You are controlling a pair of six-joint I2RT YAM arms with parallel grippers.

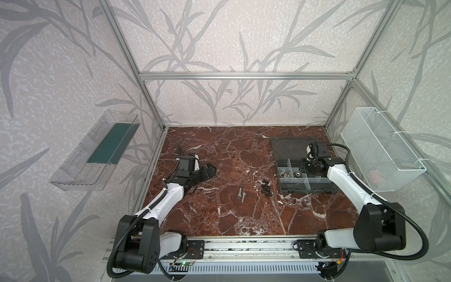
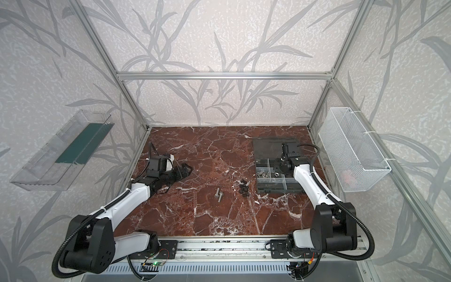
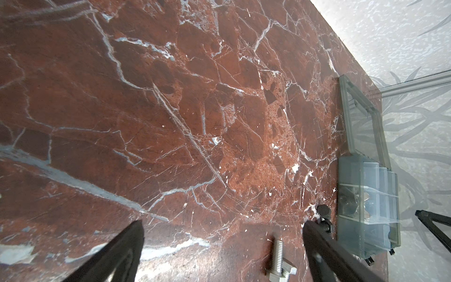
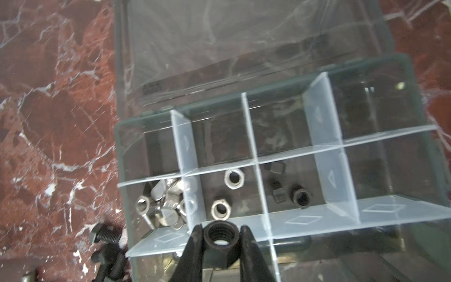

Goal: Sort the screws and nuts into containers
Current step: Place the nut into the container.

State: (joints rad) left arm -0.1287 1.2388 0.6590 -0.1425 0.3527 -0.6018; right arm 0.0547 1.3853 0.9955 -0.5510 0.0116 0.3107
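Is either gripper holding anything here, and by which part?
The right gripper pinches a black nut by two opposite outer sides, its threaded hole facing the wrist camera. The left gripper is open and holds nothing.

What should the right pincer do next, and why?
Probably shift sideways to the compartment with black hexagonal nuts, then open. The right pincer grips a black threaded metal nut, seemingly lined up with the compartment of silver nuts in the dark grey plastic organiser box.
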